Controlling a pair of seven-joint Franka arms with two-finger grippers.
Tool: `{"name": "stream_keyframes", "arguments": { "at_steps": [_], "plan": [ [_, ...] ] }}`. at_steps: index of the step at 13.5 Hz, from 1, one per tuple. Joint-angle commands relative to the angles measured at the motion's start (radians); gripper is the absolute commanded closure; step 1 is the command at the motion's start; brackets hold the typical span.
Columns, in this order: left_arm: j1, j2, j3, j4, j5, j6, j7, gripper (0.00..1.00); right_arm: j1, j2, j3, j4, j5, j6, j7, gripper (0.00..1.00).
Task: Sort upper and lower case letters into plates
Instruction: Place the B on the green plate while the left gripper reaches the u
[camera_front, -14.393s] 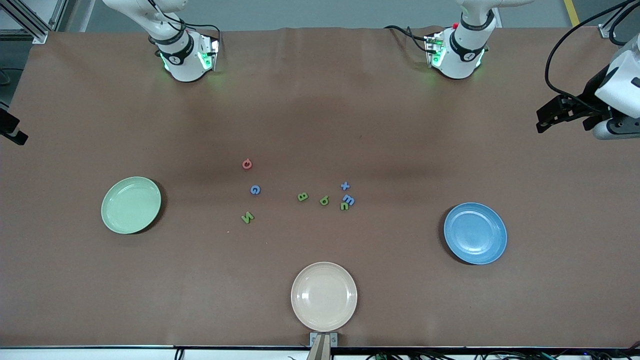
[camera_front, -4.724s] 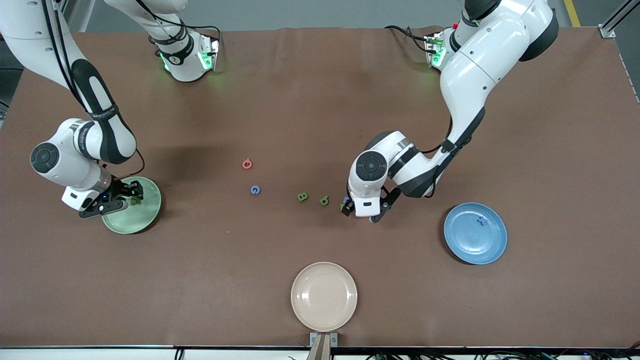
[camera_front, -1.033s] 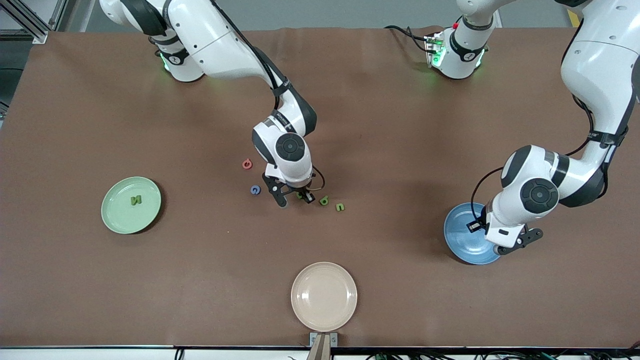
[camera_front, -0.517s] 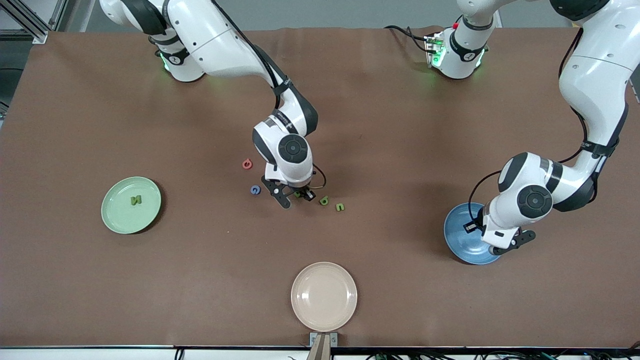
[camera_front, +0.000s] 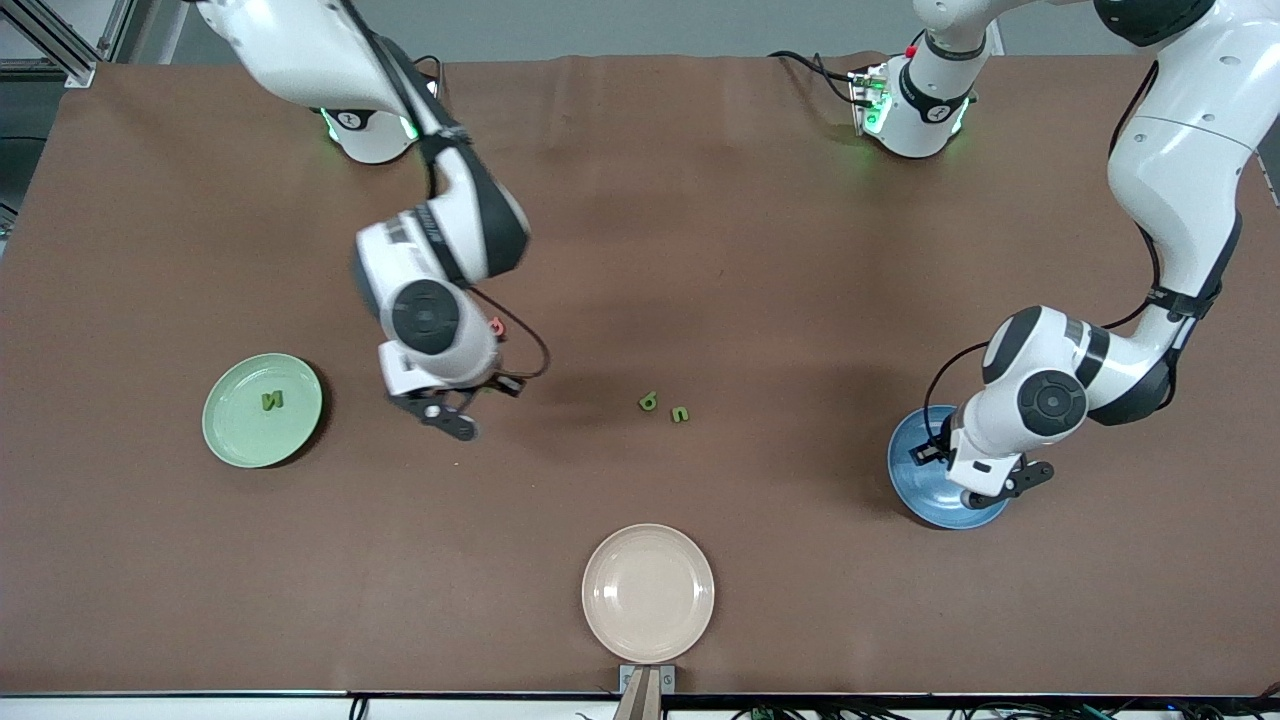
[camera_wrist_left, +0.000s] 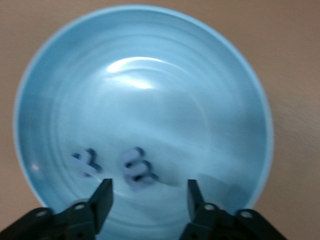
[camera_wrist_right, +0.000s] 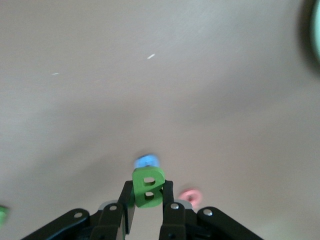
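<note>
My right gripper (camera_front: 455, 412) is shut on a green letter B (camera_wrist_right: 148, 187) and hangs over the table between the loose letters and the light green plate (camera_front: 262, 410). A green N (camera_front: 271, 400) lies in that plate. My left gripper (camera_wrist_left: 149, 192) stands open over the blue plate (camera_wrist_left: 175, 100), with nothing between its fingers. Two blue letters (camera_wrist_left: 86, 162) (camera_wrist_left: 137, 167) lie in this plate. Two green letters (camera_front: 648, 402) (camera_front: 680, 413) rest mid-table. A red letter (camera_wrist_right: 190, 195) and a blue letter (camera_wrist_right: 146, 161) lie below my right gripper.
A beige plate (camera_front: 648, 593) sits at the table edge nearest the front camera, midway along. The light green plate is toward the right arm's end, the blue plate (camera_front: 915, 490) toward the left arm's end.
My right gripper has lifted the green B off the table and carried it toward the light green plate. My left gripper has opened over the blue plate, where a second blue letter now lies.
</note>
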Motion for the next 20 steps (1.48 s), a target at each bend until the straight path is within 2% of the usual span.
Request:
{"name": "stream_keyframes", "arguments": {
  "at_steps": [1, 3, 6, 8, 10, 13, 14, 15, 17, 18, 19, 20],
  "plan": [
    [-0.04, -0.015, -0.003, 0.017, 0.013, -0.008, -0.017, 0.0, -0.142, -0.145, 0.018, -0.209, -0.002, 0.044, -0.278, 0.96],
    [-0.062, -0.026, -0.011, 0.028, 0.016, -0.013, -0.005, 0.0, -0.264, -0.162, 0.02, -0.266, -0.002, 0.082, -0.494, 0.96],
    [-0.062, -0.043, -0.112, 0.042, 0.007, -0.043, -0.005, 0.0, -0.413, -0.154, 0.018, -0.379, -0.002, 0.255, -0.765, 0.96],
    [-0.079, -0.035, -0.158, 0.073, 0.005, -0.066, -0.005, 0.0, -0.481, -0.139, 0.018, -0.401, -0.004, 0.334, -0.877, 0.96],
    [-0.161, -0.032, -0.156, 0.074, 0.007, -0.066, -0.024, 0.0, -0.53, -0.091, 0.018, -0.401, -0.004, 0.39, -0.955, 0.96],
    [-0.263, -0.014, -0.152, 0.065, 0.02, -0.062, -0.113, 0.0, -0.556, -0.035, 0.018, -0.401, -0.004, 0.45, -0.971, 0.95],
    [-0.337, 0.015, -0.138, 0.065, 0.034, -0.056, -0.133, 0.0, -0.558, -0.016, 0.02, -0.398, -0.004, 0.461, -0.97, 0.95],
    [-0.405, 0.01, -0.086, 0.076, 0.03, -0.054, -0.194, 0.0, -0.559, -0.004, 0.02, -0.396, -0.004, 0.475, -0.969, 0.93],
    [-0.494, 0.025, -0.055, 0.085, 0.04, -0.045, -0.258, 0.0, -0.558, 0.01, 0.02, -0.398, -0.004, 0.492, -0.969, 0.9],
    [-0.543, 0.04, -0.028, 0.1, 0.034, -0.043, -0.267, 0.0, -0.558, 0.018, 0.02, -0.396, -0.002, 0.495, -0.969, 0.86],
    [-0.573, 0.049, 0.013, 0.126, 0.03, -0.043, -0.287, 0.0, -0.552, 0.016, 0.02, -0.396, -0.002, 0.492, -0.968, 0.59],
    [-0.599, 0.059, 0.021, 0.136, 0.028, -0.043, -0.302, 0.0, -0.546, 0.001, 0.02, -0.393, -0.002, 0.481, -0.965, 0.08]
  ]
}}
